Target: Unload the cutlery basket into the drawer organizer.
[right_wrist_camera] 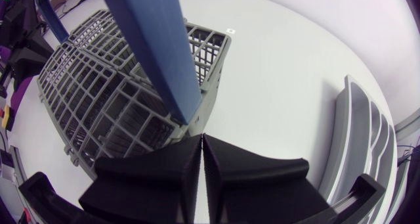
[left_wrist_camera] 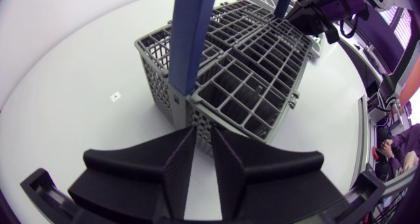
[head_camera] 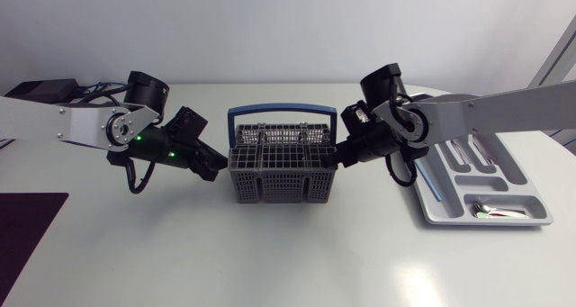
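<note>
Centrally one basket [head_camera: 282, 188], two flanking end effectors [head_camera: 218, 168] [head_camera: 339, 158]

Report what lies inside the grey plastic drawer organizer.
In the grey drawer organizer, silver cutlery lies in the near compartment, more in a far slot. The right arm covers its corner nearest the grey cutlery basket, hiding anything there.

A robotics lab: left arm [head_camera: 72, 122] and right arm [head_camera: 486, 109] over a white table [head_camera: 270, 253].
</note>
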`<state>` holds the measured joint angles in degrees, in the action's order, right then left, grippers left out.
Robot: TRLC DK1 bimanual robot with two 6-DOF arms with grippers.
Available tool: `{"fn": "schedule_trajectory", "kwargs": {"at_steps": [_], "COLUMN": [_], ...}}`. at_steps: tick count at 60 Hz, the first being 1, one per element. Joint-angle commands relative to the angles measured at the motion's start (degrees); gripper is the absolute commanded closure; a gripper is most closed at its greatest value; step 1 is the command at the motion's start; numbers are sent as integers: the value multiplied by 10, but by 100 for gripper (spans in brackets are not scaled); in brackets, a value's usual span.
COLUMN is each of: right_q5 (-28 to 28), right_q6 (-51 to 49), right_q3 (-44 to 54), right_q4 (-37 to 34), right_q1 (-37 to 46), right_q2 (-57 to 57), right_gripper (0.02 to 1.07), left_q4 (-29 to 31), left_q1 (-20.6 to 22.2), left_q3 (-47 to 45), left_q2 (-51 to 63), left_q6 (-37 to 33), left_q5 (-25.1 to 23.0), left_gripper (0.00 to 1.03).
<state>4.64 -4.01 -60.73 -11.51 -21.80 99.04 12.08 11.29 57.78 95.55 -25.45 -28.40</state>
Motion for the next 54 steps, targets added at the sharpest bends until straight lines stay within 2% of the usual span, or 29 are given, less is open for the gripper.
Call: {"fn": "schedule_trajectory", "kwargs": {"at_steps": [1,33,46,48,52,54], "right_q5": [4,-22,-73,-78,-87,-91], "right_q6": [17,22,22,21,19,18], "right_q3": [-24,-18,22,31,45,53], "right_q4": [-4,-10,3,8,9,9], "right_q1": [-18,-21,-2,3,10,12], "right_q2": [19,19,-28,-39,-63,-77], "right_gripper": [97,97,96,90,71,59], "left_q4": [-2,-1,1,1,1,1], "left_q1": [-2,-12,-49,-55,-65,-72], "left_q3": [14,20,12,8,0,-7], "left_q2": [11,12,-16,-24,-41,-53], "left_q6": [8,8,8,9,9,10], "left_q5": [-14,-14,-15,-15,-14,-15], "left_gripper": [83,83,83,81,76,70]}}
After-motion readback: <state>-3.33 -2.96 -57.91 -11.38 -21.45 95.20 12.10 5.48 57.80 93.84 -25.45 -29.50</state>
